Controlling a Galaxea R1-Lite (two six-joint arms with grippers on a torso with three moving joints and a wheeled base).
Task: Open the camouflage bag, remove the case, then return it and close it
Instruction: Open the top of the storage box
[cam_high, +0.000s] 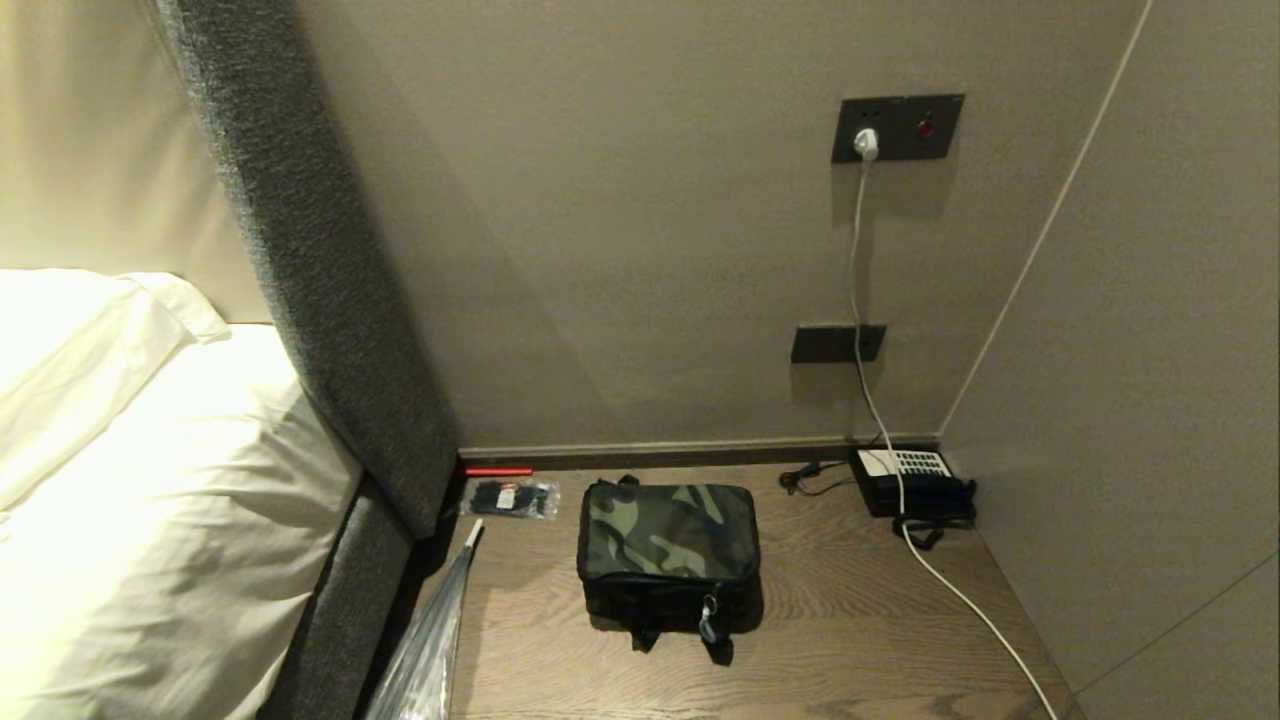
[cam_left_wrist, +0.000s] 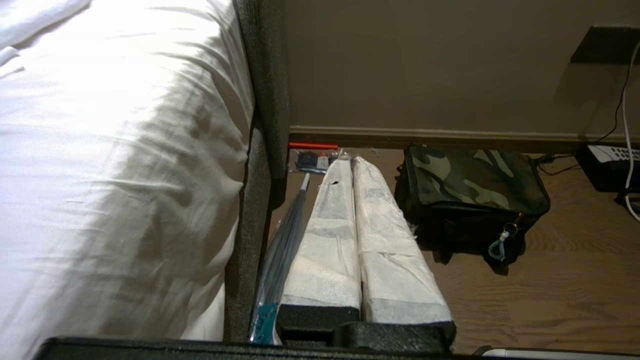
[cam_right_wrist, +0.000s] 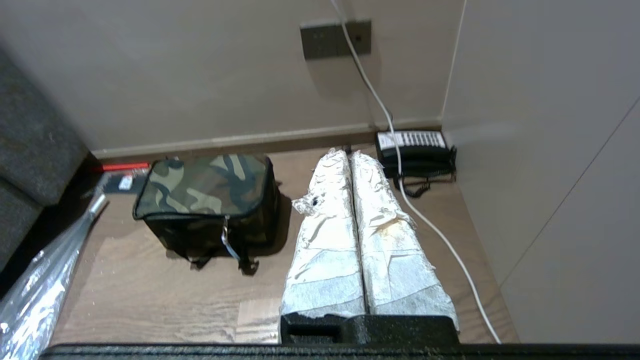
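Observation:
The camouflage bag sits zipped shut on the wooden floor beside the bed, green lid up, black sides and strap ends toward me, a pale zip pull hanging at its front. It also shows in the left wrist view and the right wrist view. The case is hidden. My left gripper hangs shut and empty to the left of the bag, its white-wrapped fingers pressed together. My right gripper is shut and empty to the right of the bag. Neither arm shows in the head view.
A black telephone with white keypad stands at the back right, a white cable trailing from the wall socket across the floor. A small clear packet and a plastic-wrapped umbrella lie left. The bed and grey headboard border the left.

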